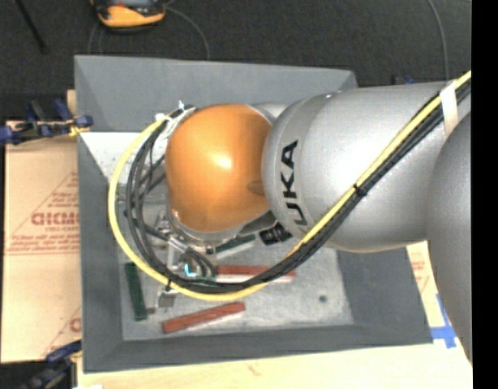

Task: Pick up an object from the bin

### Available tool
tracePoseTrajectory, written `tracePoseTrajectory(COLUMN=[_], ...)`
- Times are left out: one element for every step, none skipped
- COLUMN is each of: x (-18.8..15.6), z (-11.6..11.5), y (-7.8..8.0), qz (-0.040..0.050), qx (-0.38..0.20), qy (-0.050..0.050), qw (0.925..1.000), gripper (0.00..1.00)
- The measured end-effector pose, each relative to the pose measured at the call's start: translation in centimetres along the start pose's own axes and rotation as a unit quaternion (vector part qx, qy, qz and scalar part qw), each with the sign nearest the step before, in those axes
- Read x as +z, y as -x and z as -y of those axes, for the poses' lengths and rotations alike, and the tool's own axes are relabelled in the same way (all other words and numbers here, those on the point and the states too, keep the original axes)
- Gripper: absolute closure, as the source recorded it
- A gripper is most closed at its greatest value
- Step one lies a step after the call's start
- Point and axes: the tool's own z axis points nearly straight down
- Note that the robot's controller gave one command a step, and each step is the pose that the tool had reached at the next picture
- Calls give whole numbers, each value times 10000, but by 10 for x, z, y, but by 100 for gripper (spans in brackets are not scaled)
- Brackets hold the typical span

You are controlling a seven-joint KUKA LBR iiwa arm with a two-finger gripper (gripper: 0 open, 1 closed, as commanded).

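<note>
Whether the gripper (176,275) is open or closed, I cannot tell. It hangs low toward seven o'clock in the bin (233,351). A dark green stick (135,292) lies at its nine o'clock, a reddish-brown stick (204,318) at five and a red stick (253,273) at three.

The orange cover (216,168) is hiding part of the bin (99,258) floor. Cables (129,197) are masking the pincer (182,267) and crossing a reddish stick (233,271).
</note>
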Motion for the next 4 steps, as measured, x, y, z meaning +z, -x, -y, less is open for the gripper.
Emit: tracePoseTrajectory(x=[-4,53,127,148], z=[1,27,57,67], y=[2,-1,8,7], qz=[36,65,61,31], qx=[22,-278,-1119,-984], qy=[8,13,6,2], qw=[10000,9996,9937,9951], gripper=[0,0,0,0])
